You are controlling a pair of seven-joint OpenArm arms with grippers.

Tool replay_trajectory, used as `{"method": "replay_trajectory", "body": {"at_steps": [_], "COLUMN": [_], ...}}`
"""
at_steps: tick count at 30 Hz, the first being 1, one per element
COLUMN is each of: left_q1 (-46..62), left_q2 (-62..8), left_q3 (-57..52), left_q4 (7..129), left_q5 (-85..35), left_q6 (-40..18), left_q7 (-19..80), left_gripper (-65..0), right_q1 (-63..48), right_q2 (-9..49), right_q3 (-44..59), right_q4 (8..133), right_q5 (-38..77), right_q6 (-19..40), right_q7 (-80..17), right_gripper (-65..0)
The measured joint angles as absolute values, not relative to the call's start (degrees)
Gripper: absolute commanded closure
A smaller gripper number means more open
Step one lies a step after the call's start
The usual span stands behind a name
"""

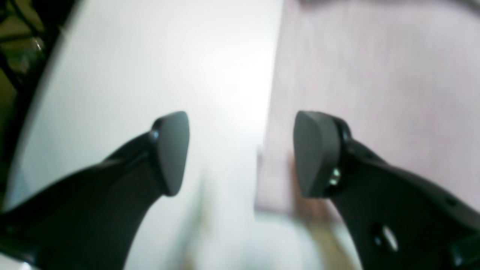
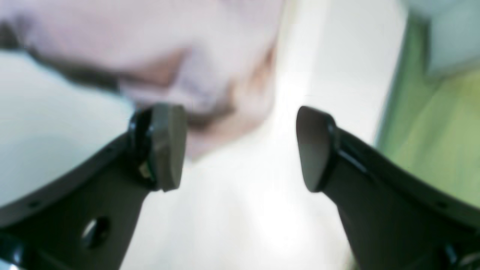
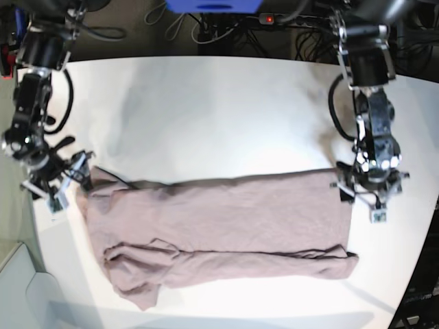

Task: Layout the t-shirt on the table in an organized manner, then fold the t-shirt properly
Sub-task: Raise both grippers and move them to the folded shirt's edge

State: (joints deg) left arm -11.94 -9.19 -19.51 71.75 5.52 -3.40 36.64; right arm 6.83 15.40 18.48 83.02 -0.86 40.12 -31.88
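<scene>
The mauve-pink t-shirt [image 3: 219,226] lies lengthwise across the white table [image 3: 206,116], mostly flat, with bunched folds along its near edge and left end. My left gripper [image 3: 361,201] hovers at the shirt's right end and is open. In the left wrist view its fingertips [image 1: 172,153] straddle the straight cloth edge, with the t-shirt [image 1: 375,75] to the right and bare table [image 1: 168,56] to the left. My right gripper [image 3: 68,181] is open at the shirt's left end. In its wrist view the gripper [image 2: 242,148] holds nothing, and the blurred t-shirt [image 2: 168,37] sits just beyond it.
Cables and a blue box [image 3: 212,5] line the table's far edge. The table's left rim runs close to my right gripper, with green floor [image 2: 431,131] beyond it. The curved right rim [image 3: 418,226] passes near my left gripper.
</scene>
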Motion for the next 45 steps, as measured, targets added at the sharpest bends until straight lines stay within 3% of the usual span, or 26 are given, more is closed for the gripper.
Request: {"method": "replay_trajectory", "body": {"at_steps": [5, 14, 23, 34, 40, 42, 45], "left_q1": [-9.7, -10.6, -5.0, -5.8, -9.2, -10.3, -10.5], "left_q2": [-7.6, -6.7, -3.6, -2.3, -2.7, -2.9, -2.9], "left_q3": [-23.6, -23.7, -23.5, -23.4, -23.5, -23.5, -23.0], "left_q4": [69.0, 62.5, 73.0, 74.0, 66.1, 64.1, 63.2], "left_q5": [5.6, 5.3, 5.4, 2.0, 1.2, 1.4, 1.4], "left_q6": [-3.4, -3.0, -3.4, -3.5, -3.4, -3.4, -3.4], "left_q7": [35.8, 26.0, 30.5, 30.6, 27.8, 26.9, 25.4], "left_gripper": [-42.2, -42.2, -42.1, -42.1, -41.8, -38.2, -27.4], "right_q1": [3.2, -1.6, -3.5, -3.4, -3.0, -3.0, -3.0], "right_q2": [15.2, 14.9, 14.9, 14.9, 14.9, 14.8, 14.8], "right_q3": [21.4, 24.8, 25.9, 25.8, 25.6, 25.5, 25.5], "right_q4": [83.2, 83.3, 83.4, 83.6, 83.5, 83.5, 83.5], "right_q5": [-1.1, -0.6, -0.4, -0.6, -0.6, -0.6, -0.6], "right_q6": [40.2, 40.2, 40.2, 40.2, 40.2, 40.2, 40.2], "right_q7": [-31.3, -30.7, -30.8, -30.8, -30.8, -30.8, -30.8], "right_gripper": [-45.8, -45.8, -45.7, -45.7, -45.7, -45.7, -45.7]}}
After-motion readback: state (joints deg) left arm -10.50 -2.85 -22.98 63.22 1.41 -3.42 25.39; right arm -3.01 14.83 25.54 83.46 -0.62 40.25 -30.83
